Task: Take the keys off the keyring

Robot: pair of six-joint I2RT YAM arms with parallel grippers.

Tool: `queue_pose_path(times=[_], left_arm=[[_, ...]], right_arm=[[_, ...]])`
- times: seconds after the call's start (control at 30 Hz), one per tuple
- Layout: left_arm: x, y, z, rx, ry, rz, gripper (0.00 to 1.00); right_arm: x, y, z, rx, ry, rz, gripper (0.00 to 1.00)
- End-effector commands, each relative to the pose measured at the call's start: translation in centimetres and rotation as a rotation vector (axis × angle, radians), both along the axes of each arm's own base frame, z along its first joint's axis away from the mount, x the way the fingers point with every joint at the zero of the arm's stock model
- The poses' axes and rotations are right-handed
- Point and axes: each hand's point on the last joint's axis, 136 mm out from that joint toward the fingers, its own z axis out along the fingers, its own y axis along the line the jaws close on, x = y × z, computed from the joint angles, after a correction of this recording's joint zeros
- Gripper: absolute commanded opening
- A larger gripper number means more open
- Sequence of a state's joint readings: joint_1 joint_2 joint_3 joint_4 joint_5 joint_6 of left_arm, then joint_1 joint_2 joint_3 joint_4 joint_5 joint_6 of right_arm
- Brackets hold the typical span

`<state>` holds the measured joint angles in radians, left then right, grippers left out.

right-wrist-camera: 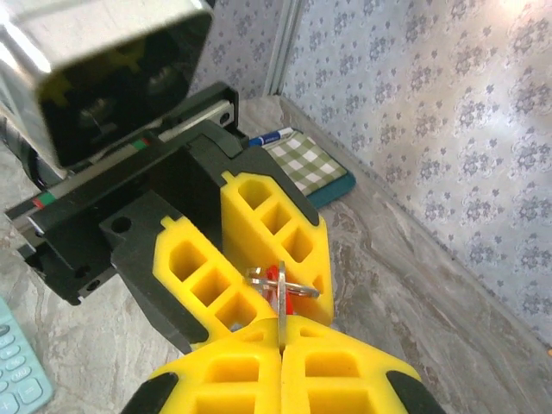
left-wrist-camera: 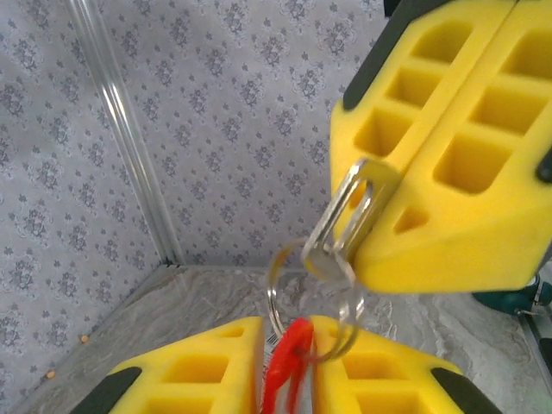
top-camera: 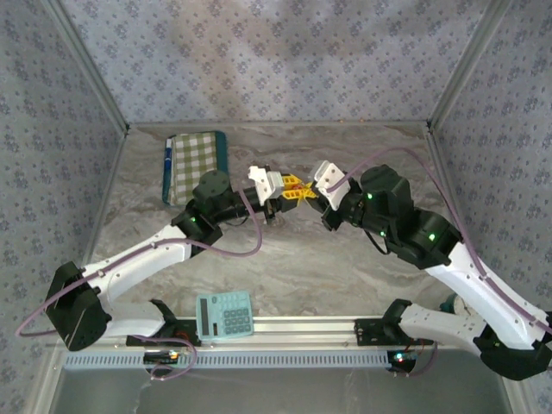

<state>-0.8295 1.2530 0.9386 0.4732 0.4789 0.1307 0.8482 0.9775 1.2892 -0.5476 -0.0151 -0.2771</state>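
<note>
This is looking like a robotics lab booth: floral-papered panels (top-camera: 259, 60) and aluminium posts (top-camera: 86, 65) are boxing in a marble-patterned counter (top-camera: 328, 276) carrying two bolted arms (top-camera: 147, 259).

Tip to tip in mid-air: the left gripper (top-camera: 288, 190) is opening around the red keys (left-wrist-camera: 290, 366) and the right gripper (top-camera: 307, 195) pinches the keyring (left-wrist-camera: 321, 259). Bare table (top-camera: 345, 267) lies beneath and behind both wrists. The checked cloth (top-camera: 194, 164) sits off the left gripper's outer side, the calculator (top-camera: 224, 314) well behind it, and patterned walls (top-camera: 276, 60) stand ahead.
</note>
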Motion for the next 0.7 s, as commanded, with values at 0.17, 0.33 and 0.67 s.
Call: queue_pose_path(times=[0.17, 0.33, 0.67], left_arm=[[0.3, 0.0, 2.1, -0.053, -0.041, 0.012, 0.19], [0.2, -0.3, 2.2, -0.053, -0.042, 0.001, 0.34], [0.0, -0.8, 3.2, -0.081, -0.063, -0.003, 0.41]], right_arm=[[-0.3, -0.4, 2.0, 0.044, -0.034, 0.000, 0.00], [-0.1, -0.3, 1.7, 0.036, -0.024, -0.010, 0.00], [0.1, -0.3, 1.5, 0.035, -0.015, -0.020, 0.00]])
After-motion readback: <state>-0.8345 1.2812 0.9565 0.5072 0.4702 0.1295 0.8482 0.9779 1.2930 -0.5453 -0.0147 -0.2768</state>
